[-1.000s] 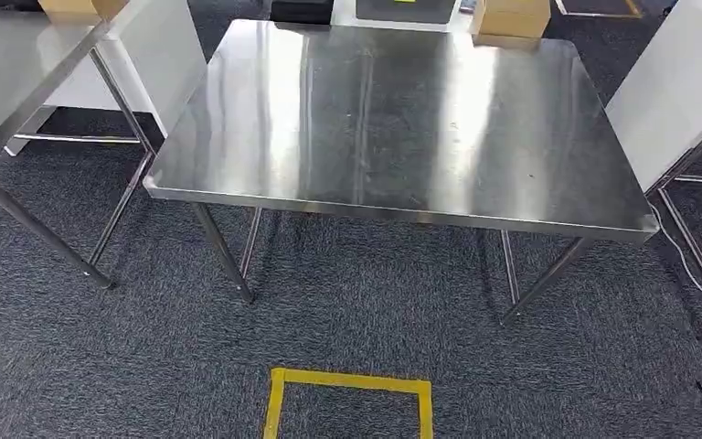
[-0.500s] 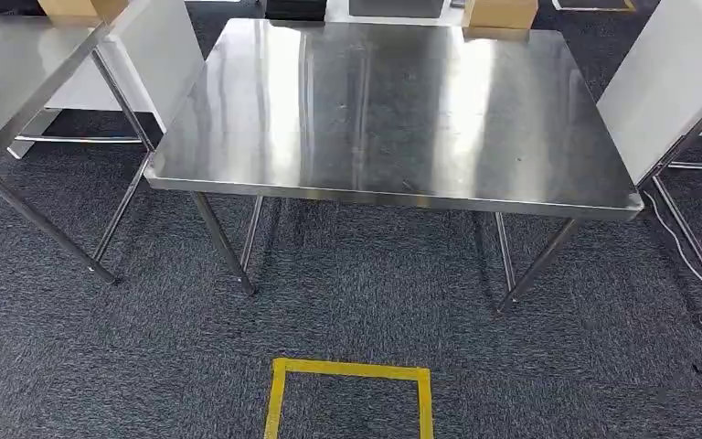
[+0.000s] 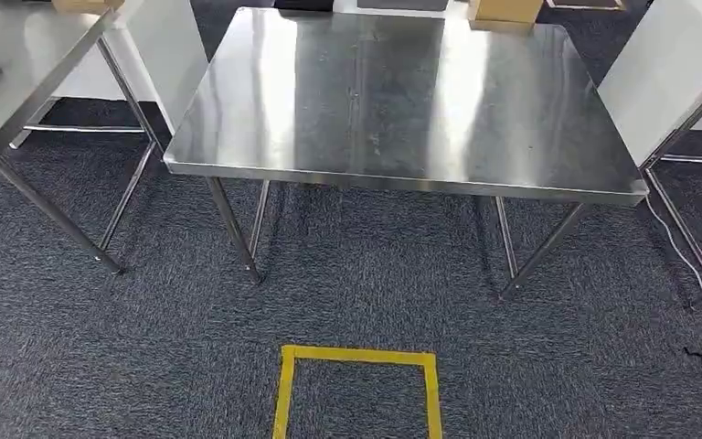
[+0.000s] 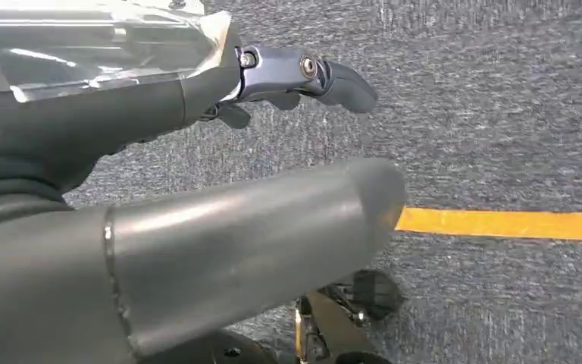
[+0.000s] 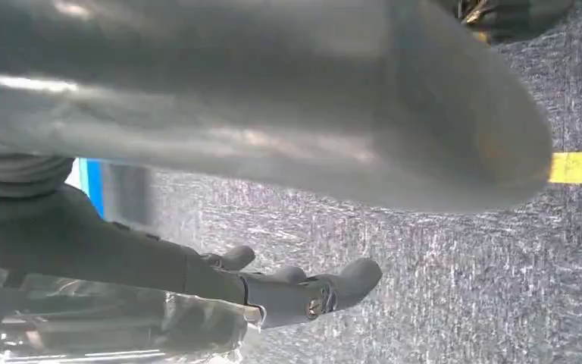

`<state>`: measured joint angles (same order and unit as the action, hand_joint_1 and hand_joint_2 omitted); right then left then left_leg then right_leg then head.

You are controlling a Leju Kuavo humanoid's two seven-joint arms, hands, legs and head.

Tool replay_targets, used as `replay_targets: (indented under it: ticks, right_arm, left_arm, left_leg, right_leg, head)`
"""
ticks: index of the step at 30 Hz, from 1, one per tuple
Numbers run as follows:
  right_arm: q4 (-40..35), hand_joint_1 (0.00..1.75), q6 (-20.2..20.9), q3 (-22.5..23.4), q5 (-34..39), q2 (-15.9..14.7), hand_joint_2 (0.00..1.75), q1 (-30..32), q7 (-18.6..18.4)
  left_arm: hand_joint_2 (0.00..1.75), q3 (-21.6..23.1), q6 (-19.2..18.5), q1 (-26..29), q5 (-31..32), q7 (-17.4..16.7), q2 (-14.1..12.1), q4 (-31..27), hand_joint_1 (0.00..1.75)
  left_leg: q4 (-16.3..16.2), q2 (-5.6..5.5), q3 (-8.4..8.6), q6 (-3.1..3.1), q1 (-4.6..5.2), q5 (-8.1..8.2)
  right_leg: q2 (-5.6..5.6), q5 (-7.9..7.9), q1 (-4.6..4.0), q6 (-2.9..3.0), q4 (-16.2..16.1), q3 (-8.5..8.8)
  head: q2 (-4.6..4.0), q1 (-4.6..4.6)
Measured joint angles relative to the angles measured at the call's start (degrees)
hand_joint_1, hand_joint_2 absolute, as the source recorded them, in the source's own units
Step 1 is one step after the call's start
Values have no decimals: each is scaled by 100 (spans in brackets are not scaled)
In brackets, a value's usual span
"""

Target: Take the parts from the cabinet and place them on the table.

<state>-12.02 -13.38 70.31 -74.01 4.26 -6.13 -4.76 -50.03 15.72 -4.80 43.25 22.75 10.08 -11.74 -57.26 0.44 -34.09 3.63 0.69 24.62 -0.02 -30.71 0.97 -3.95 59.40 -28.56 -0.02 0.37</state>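
Head view: steel table straight ahead on dark carpet, top bare and reflective. Yellow tape square on the carpet nearer the camera, well short of the table legs. Second table to the left, apart from the first. Cardboard box at the far edge of the frame, behind the table. White panel leaning at the right. Left wrist view: left hand over carpet, thumb thick and extended, dark fingers stretched out, well apart from the thumb. A clear, shiny plastic covering lies on the back of the hand; the hand holds nothing. Right wrist view: right hand likewise, thumb out, fingers extended, the same sort of clear covering on the back of the hand; it holds nothing. No part lies on the table.
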Motion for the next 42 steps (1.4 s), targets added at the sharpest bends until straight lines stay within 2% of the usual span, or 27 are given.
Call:
replay_targets:
  ticks: [1,2,5,6,7,9,10,11,13,15,16,17,21,23,25,26,27,28,31,32,33,36,37,38,40,41,42]
  right_arm:
    - [0,0,9,-4,-24,-7,0,-13,54]
    - [0,0,11,-9,-46,-4,0,-7,94]
    - [0,0,28,-17,-103,-20,0,24,173]
    - [2,0,37,-22,-111,-9,0,27,177]
    - [2,0,42,-31,-114,-9,0,24,177]
    - [2,0,46,-52,-120,-11,0,32,179]
    - [2,0,50,-55,-124,-11,0,33,179]
    - [2,0,57,-57,-129,-11,0,40,177]
    - [2,0,57,-74,-159,-9,0,63,157]
    - [2,0,57,-114,-164,-4,0,58,66]
    - [2,0,57,-118,-159,-7,0,46,39]
    - [0,0,57,-118,-149,-20,0,34,22]
    - [0,0,57,-118,-98,-31,0,34,-22]
    - [2,0,57,-118,-89,-39,0,32,-48]
    - [2,0,55,-118,-57,-46,0,28,-107]
    - [2,0,48,-116,-39,-52,0,33,-136]
    - [2,0,41,-116,-2,-66,0,43,-155]
    - [2,0,37,-114,31,-74,0,49,-166]
    - [2,0,9,-98,114,-85,0,38,-173]
    - [0,0,-2,-92,138,-90,0,23,-169]
    - [2,0,-7,-83,155,-90,0,27,-149]
    - [2,0,-18,-24,205,-85,0,63,-112]
    - [2,0,-18,-6,208,-70,0,59,-112]
    - [0,0,-20,2,208,-68,0,56,-107]
    - [0,0,-22,9,208,-63,0,65,-103]
    - [0,0,-22,11,210,-63,0,70,-103]
    - [0,0,-22,11,210,-63,0,75,-103]
  left_arm:
    - [0,-2,15,0,-41,20,4,0,0]
    - [0,-13,39,3,-72,39,2,0,0]
    - [0,-68,87,9,-133,85,9,0,0]
    - [0,-96,105,20,-140,90,6,0,0]
    - [0,-109,114,29,-142,94,4,0,0]
    - [0,-129,120,38,-142,96,4,2,0]
    - [0,-144,129,42,-142,96,2,2,0]
    - [0,-149,138,48,-148,98,2,2,0]
    - [0,-166,164,61,-159,100,2,2,0]
    - [0,-168,170,67,-127,100,2,2,0]
    - [0,-166,168,64,-109,100,4,2,0]
    - [0,-166,166,59,-83,98,20,7,0]
    - [0,-164,166,77,-26,46,48,13,0]
    - [0,-162,164,66,-9,13,68,13,0]
    - [0,-151,140,57,37,-64,70,13,0]
    - [0,-138,118,59,70,-99,79,13,0]
    - [0,-120,109,59,112,-127,90,13,0]
    - [0,-103,98,58,131,-153,101,13,0]
    - [0,-59,48,46,219,-197,129,13,0]
    - [0,-33,33,40,236,-201,133,13,0]
    - [0,-7,-4,28,247,-203,138,13,0]
    - [0,24,-50,11,262,-203,144,13,0]
    - [0,26,-50,11,262,-203,142,13,0]
    - [0,28,-53,11,265,-203,144,13,0]
    - [0,31,-52,9,271,-203,142,13,0]
    - [0,31,-53,10,271,-203,140,13,0]
    - [0,31,-53,13,271,-203,140,13,0]
  left_leg:
    - [-10,5,0,-19,5,-25]
    - [-16,9,-4,-48,41,-34]
    - [5,14,-3,-144,8,-113]
    - [-42,5,-35,-174,-3,-89]
    - [-177,-29,-97,-233,-26,98]
    - [-904,-56,-365,-309,-76,676]
    - [-1428,-61,-558,-357,-106,949]
    - [-1724,-60,-646,-396,-135,1054]
    - [-1568,-55,-457,-462,-211,888]
    - [-587,-54,156,-523,-292,434]
    - [-198,-67,369,-546,-330,368]
    - [-63,-99,406,-534,-265,458]
    - [-83,-84,283,-246,-171,358]
    - [-42,-55,244,-115,-175,277]
    - [-44,-27,155,-47,-150,225]
    - [-47,-23,116,-38,-139,198]
    - [-49,-23,83,-37,-122,170]
    - [-51,-25,58,-41,-113,145]
    - [-56,-29,18,-95,-112,76]
    - [-76,-28,8,-125,-62,66]
    - [-61,-25,8,-156,-63,46]
    - [-39,-31,2,-262,-83,-30]
    - [-115,-41,-50,-286,-118,56]
    - [-310,-45,-130,-319,-124,285]
    - [-1207,-54,-467,-372,-144,871]
    - [-1638,-56,-624,-398,-148,1051]
    - [-1844,-55,-675,-419,-156,1089]
  right_leg:
    - [-10,-33,-14,86,-424,195]
    - [-12,48,-78,126,-430,178]
    - [-8,112,-91,229,-421,150]
    - [-13,186,51,282,-468,150]
    - [-25,221,37,286,-467,152]
    - [-37,284,48,366,-464,81]
    - [-38,317,48,354,-459,25]
    - [-38,348,52,341,-452,-19]
    - [-34,379,91,292,-433,-70]
    - [-28,383,138,271,-356,-114]
    - [-25,363,138,221,-302,-149]
    - [-20,344,67,151,-228,-235]
    - [-11,454,59,-48,-255,-300]
    - [-14,152,84,10,109,-496]
    - [-12,-313,87,88,1074,-916]
    - [-7,-445,65,78,1439,-1049]
    - [-7,-459,57,42,1561,-1055]
    - [-7,-397,56,7,1399,-915]
    - [-11,35,50,-61,-129,50]
    - [-4,12,10,-7,-393,116]
    - [4,63,-32,67,-385,102]
    - [3,140,-6,183,-394,70]
    - [-13,182,105,237,-406,73]
    - [-14,216,91,297,-406,68]
    - [-30,266,70,347,-400,7]
    - [-33,280,68,327,-393,-29]
    - [-33,293,70,312,-386,-53]
  head:
    - [0,-4]
    - [0,-17]
    - [0,-26]
    - [0,-15]
    - [0,-33]
    - [0,-52]
    - [0,-53]
    - [0,-59]
    - [0,-59]
    - [0,-59]
    - [0,-79]
    - [0,-110]
    - [0,-98]
    - [0,-74]
    - [0,-70]
    - [0,-68]
    - [0,-68]
    - [0,-72]
    - [0,-68]
    - [0,-64]
    - [0,-77]
    - [0,-68]
    - [0,-70]
    - [0,-83]
    - [0,-94]
    - [0,-101]
    - [0,-101]
